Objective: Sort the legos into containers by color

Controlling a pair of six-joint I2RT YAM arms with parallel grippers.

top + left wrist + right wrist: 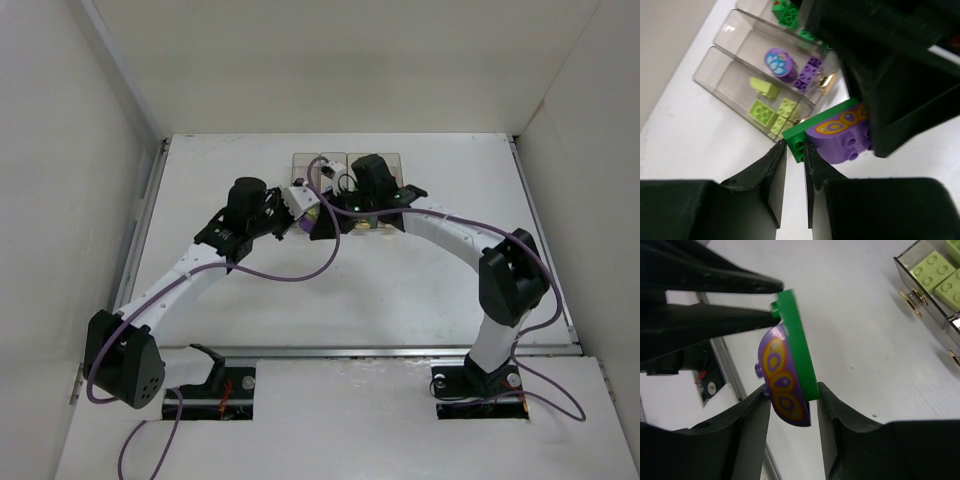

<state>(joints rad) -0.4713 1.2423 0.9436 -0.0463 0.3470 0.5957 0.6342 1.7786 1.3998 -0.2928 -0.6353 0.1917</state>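
Left claw (794, 146): pinching one end of green plate (810, 125).
Right claw (793, 389): clamped across purple brick (777, 365) and plate, opposite end.
Bins (715, 70): just beyond, near table's far edge.

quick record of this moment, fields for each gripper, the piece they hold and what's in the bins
left gripper: shut on end of green plate
right gripper: shut on purple brick, clamping plate too
held piece: plate and brick joined, outside the bins
outermost bin: pale yellow-green bricks
second bin: purple bricks
beyond that: green bricks
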